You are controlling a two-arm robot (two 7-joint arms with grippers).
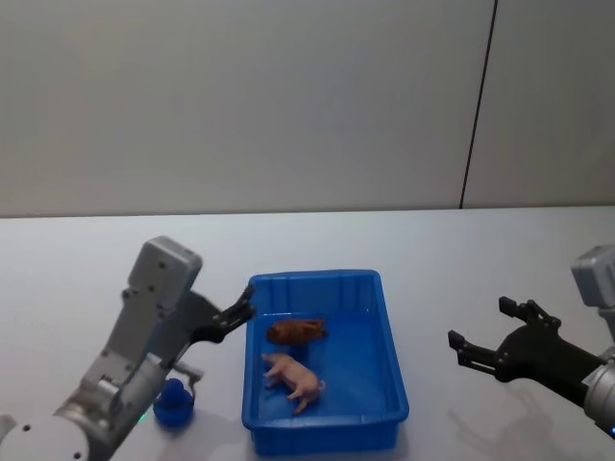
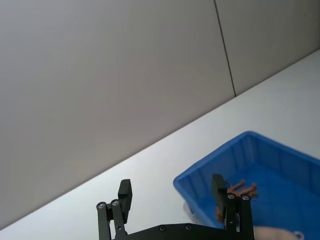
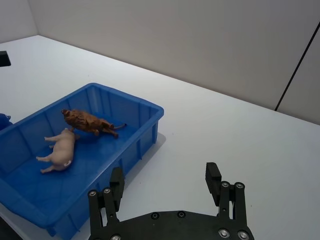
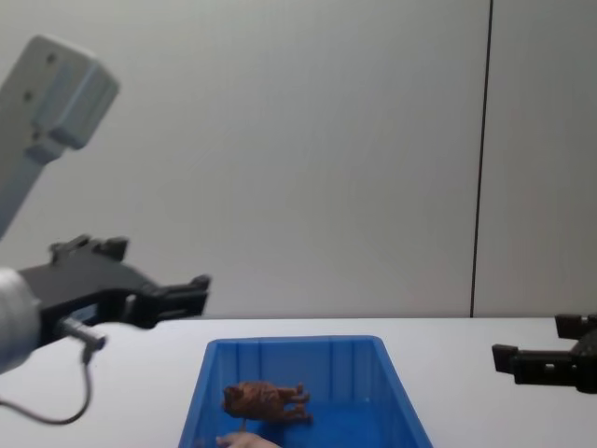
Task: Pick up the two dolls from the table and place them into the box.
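Left arm: grey casing with rounded edges, ending in a black tool [image 1: 240, 309]. The tool is hanging above the counter [image 1: 461, 250] just at the left rim of the box [image 1: 317, 279], near its far left corner. In the left wrist view its two flat black fingers are standing wide apart [image 2: 171, 192] and are gripping nothing. In the chest view it is sitting higher than the box rim [image 4: 191, 291].

A small blue object [image 1: 173, 403] is sitting on the counter beside the left arm, left of the box. Its shape is unclear.

The box is a rectangular bin of glossy bright blue plastic with a thick rolled rim and vertical ribs on the inner walls [image 3: 127, 95]. It is resting on the smooth, matte white counter between the two arms.

Both dolls are lying inside it. The reddish-brown doll [image 1: 295, 331] is lying on the floor of the far half, its coat rough and furry, its thin legs sticking out sideways [image 3: 89, 121]. The pale pink doll [image 1: 294, 378] is lying on its side in the nearer half, smooth and plump, with short stubby legs [image 3: 62, 149]. The two heads are lying just beside each other. I cannot tell if they touch.

Right arm: its black tool [image 1: 480, 325] is hanging above bare counter, well apart from the box's right wall. Its fingers are spreading wide [image 3: 165, 175] and are holding nothing.
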